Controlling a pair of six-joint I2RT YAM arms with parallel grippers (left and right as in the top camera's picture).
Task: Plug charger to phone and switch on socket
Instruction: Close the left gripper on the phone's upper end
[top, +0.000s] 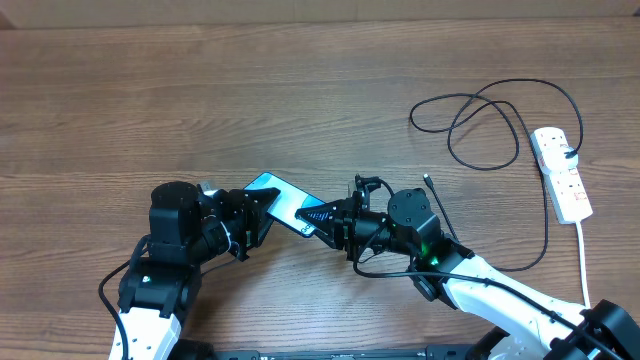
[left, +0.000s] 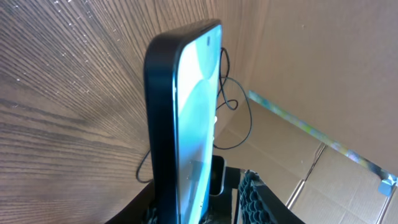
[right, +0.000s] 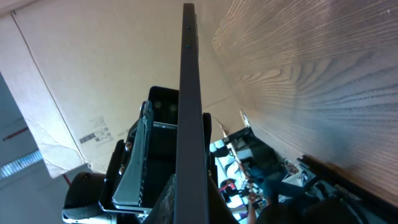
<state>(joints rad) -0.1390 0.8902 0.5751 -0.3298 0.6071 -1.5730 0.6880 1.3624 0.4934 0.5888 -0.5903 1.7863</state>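
The phone (top: 285, 200), with black edges and a lit light-blue screen, is held tilted above the table between both grippers. My left gripper (top: 252, 212) is closing on its left end and my right gripper (top: 322, 217) is shut on its right end. In the left wrist view the phone (left: 186, 106) stands edge-on in the jaws (left: 186, 214). In the right wrist view its dark edge (right: 189, 93) runs up from the jaws (right: 189, 205). The charger (top: 480, 110) lies in loose black loops at the right, its connector tip (top: 428, 181) free on the table. The white socket (top: 562, 178) lies at the far right.
The charger's black plug end (top: 570, 152) sits at the socket. The socket's thick white cord (top: 584, 250) runs down toward the table's front edge. Cardboard walls (left: 323, 74) stand around the wooden table (top: 200, 90).
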